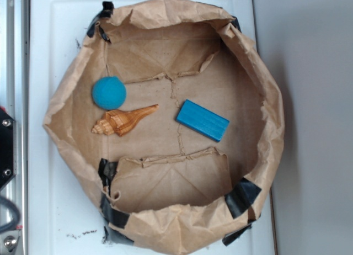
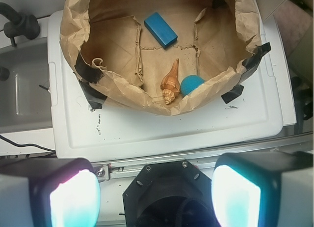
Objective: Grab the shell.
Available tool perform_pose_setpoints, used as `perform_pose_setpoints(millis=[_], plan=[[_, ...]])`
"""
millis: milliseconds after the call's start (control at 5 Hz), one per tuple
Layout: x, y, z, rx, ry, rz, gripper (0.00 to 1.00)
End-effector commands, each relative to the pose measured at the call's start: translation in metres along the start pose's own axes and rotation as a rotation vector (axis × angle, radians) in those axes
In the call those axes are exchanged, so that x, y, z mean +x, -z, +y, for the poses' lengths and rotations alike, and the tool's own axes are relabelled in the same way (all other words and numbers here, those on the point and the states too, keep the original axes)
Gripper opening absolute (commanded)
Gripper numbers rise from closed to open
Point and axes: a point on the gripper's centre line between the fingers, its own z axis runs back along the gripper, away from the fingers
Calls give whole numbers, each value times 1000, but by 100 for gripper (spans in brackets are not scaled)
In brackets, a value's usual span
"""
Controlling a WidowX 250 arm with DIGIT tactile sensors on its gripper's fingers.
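Wrist view shows your tool (image 2: 156,197) released, its two pads wide apart and high above, well away from the paper bag (image 1: 265,100). Inside the bag the shell (image 1: 122,121) lies flat, just beside the teal ball (image 1: 108,93), perhaps touching it; the blue block (image 1: 202,120) sits apart. If you descend carelessly, one pad may hit the ball or the crumpled wall. No readable writing appears anywhere.
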Motion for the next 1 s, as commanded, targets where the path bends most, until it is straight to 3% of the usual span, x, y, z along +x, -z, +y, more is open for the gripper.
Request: perform_pose_setpoints(millis=[0,200,400,600,800], plan=[[0,0,0,0,0,0,100],[29,9,1,-21,1,1,100],[50,15,-1,4,98,-35,100],[86,16,-7,-20,289,-124,100],[86,16,-7,-20,289,-124,100]])
